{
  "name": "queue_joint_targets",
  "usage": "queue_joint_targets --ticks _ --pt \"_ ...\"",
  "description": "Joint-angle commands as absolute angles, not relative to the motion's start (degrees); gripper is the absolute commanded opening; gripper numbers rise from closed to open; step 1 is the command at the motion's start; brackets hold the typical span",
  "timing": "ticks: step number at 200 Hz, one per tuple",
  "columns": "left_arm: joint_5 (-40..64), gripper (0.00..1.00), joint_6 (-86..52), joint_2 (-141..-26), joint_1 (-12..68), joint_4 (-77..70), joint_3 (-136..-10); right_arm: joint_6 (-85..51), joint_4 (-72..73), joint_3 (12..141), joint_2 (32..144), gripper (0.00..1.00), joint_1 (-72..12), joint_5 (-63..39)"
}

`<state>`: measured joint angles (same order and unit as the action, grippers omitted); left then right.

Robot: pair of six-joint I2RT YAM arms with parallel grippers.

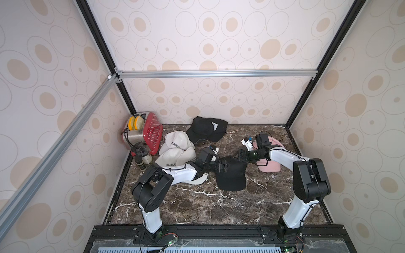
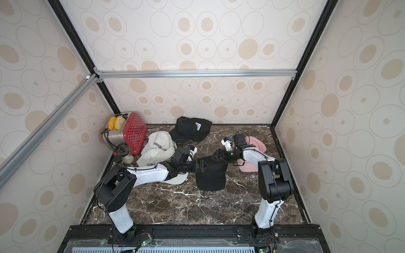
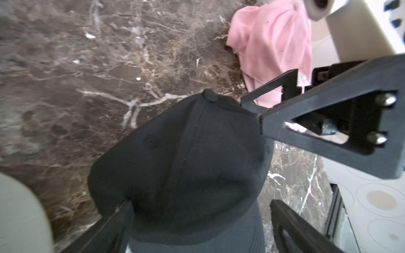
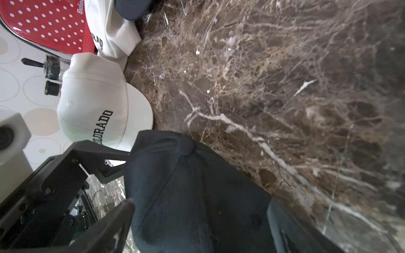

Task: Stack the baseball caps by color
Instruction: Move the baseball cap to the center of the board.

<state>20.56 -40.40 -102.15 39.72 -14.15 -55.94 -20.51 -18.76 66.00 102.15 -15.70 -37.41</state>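
- Black caps [image 1: 231, 177]: one alone, more heaped at the back, count unclear.
- White caps [image 1: 175, 151]: at least two.
- Pink caps [image 1: 270, 167]: count unclear.
- Toaster [image 1: 135, 136]: one.
- Red tray [image 1: 154, 131]: one.
- Small jars [image 1: 147, 158]: at least two.

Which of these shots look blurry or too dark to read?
Left wrist view: brown marble tabletop smeared at the edges, black fabric cap nearly featureless. Right wrist view: white COLORADO cap crisp, distant marble streaky. Both top views: sharp, evenly lit.
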Motion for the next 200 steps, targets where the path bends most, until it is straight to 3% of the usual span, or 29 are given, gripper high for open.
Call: queue_joint_targets --ticks 1,106,159,178,200 --pt "24.01 0.99 -41.52 -102.22 40.56 -17.75 -55.37 -20.86 -19.28 64.72 99.76 1.0 -15.47 -37.29" --pt "20.39 0.99 -41.32 -94.84 42.79 -14.63 -48.17 -22.74 -18.04 58.72 95.49 1.0 -15.64 -38.26" --pt "26.58 0.99 -43.45 -93.68 43.31 -16.7 -46.48 -23.46 -17.46 58.11 94.0 1.0 -15.73 -38.09" --pt "26.8 0.99 -44.01 -92.41 44.03 -14.74 -45.08 -24.48 -18.39 58.6 93.04 1.0 -15.73 -33.17" --pt "23.12 0.99 -43.68 -89.85 44.47 -8.56 -43.33 -26.72 -18.5 56.42 88.54 1.0 -15.73 -20.47"
